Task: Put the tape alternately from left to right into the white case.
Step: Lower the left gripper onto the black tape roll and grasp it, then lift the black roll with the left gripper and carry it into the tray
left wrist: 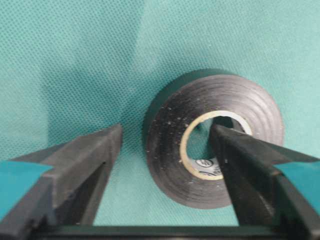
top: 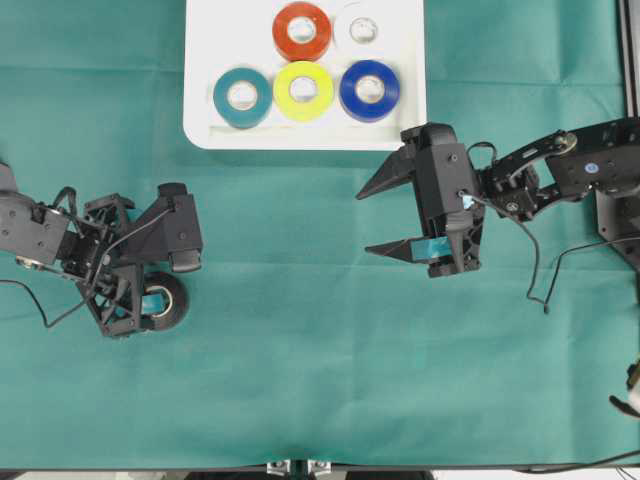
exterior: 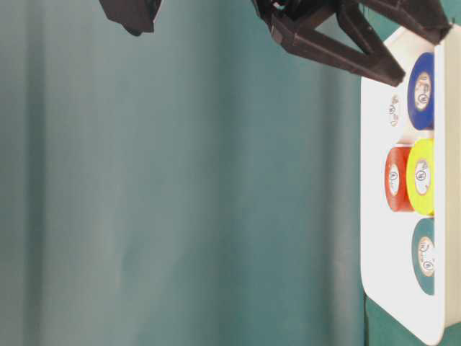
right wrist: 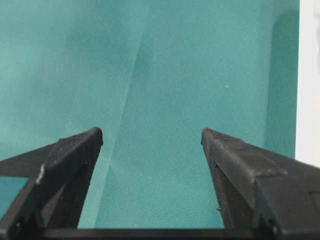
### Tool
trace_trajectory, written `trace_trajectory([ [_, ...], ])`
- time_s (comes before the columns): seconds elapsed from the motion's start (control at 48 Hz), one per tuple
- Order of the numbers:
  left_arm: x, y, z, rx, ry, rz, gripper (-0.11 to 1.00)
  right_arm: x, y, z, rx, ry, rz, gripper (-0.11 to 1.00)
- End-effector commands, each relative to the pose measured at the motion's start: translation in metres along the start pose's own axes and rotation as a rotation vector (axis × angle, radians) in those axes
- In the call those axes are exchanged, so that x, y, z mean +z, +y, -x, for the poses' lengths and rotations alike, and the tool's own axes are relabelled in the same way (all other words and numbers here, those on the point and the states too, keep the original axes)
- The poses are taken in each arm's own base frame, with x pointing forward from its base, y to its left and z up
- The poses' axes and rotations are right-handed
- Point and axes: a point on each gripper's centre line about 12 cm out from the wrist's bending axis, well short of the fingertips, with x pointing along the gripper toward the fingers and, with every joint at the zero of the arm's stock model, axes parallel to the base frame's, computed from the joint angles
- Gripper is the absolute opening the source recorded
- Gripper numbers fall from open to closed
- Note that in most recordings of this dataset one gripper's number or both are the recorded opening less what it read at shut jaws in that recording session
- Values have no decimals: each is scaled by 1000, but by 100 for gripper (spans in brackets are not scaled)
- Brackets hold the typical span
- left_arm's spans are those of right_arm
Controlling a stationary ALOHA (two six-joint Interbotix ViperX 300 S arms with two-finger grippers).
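Note:
A black roll of tape (left wrist: pixel 167 150) lies flat on the green cloth at the left (top: pixel 180 300). My left gripper (left wrist: pixel 166 131) is down over it and open: one finger stands inside the pale core, the other outside the roll with a gap of cloth between. In the overhead view the left gripper (top: pixel 170 285) covers only the left part of that roll. The white case (top: pixel 205 60) at the top holds the red-orange (top: pixel 302 31), white (top: pixel 362 29), teal (top: pixel 242 96), yellow (top: pixel 304 90) and blue (top: pixel 369 90) rolls. My right gripper (top: pixel 364 222) hangs open and empty just below the case's right corner.
Green cloth covers the whole table, with a crease running across it. The case's rim (right wrist: pixel 307 75) shows at the right edge of the right wrist view. A loose cable (top: pixel 535 270) trails from the right arm.

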Motion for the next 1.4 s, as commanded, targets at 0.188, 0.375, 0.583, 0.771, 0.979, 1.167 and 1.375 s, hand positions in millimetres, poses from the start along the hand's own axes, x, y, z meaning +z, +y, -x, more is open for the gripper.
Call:
trace_trajectory([
  [0.188,12,-7,7,-24,-39,-6,22,12,3,1,10,-33,2,84],
  [0.375,14,-8,8,-28,-46,-7,-5,14,3,1,9,-38,2,84],
  [0.583,16,-10,12,-35,-58,-7,-5,14,3,1,8,-38,1,84],
  [0.771,23,-15,23,-58,-94,-10,-5,14,3,1,9,-38,2,84],
  [0.979,37,-23,49,-88,-144,-11,-5,13,3,1,9,-36,2,84],
  [1.167,44,-17,68,-71,-137,11,-5,13,3,1,9,-36,2,84],
  [1.375,47,-11,75,-57,-135,27,-5,13,4,1,13,-37,4,84],
])
